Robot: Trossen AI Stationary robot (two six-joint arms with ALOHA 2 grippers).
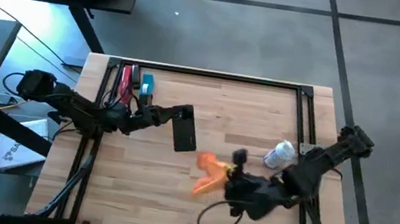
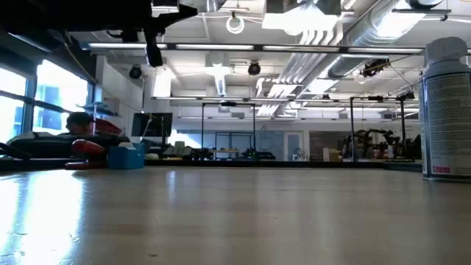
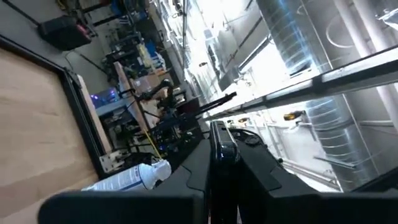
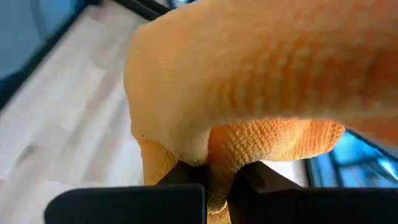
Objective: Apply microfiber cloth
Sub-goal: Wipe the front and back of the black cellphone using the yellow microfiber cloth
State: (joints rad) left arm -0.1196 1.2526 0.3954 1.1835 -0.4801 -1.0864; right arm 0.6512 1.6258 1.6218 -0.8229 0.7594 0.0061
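Slippage looks the main risk: right gripper [image 4: 214,177] pinches only a fold of the soft bright-orange microfiber cloth [image 1: 210,173] above mid-table, while left gripper [image 1: 178,117] clamps the flat black phone [image 1: 185,132].

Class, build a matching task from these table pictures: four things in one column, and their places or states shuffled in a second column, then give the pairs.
Things:
1. microfiber cloth
2. black phone
3. white spray bottle
4. red-handled item

Places or states:
A. held in the left tool
B. by the table's far left edge
C. pinched in the right tool
D. standing on the table beside the right arm

Pairs: 1-C, 2-A, 3-D, 4-B
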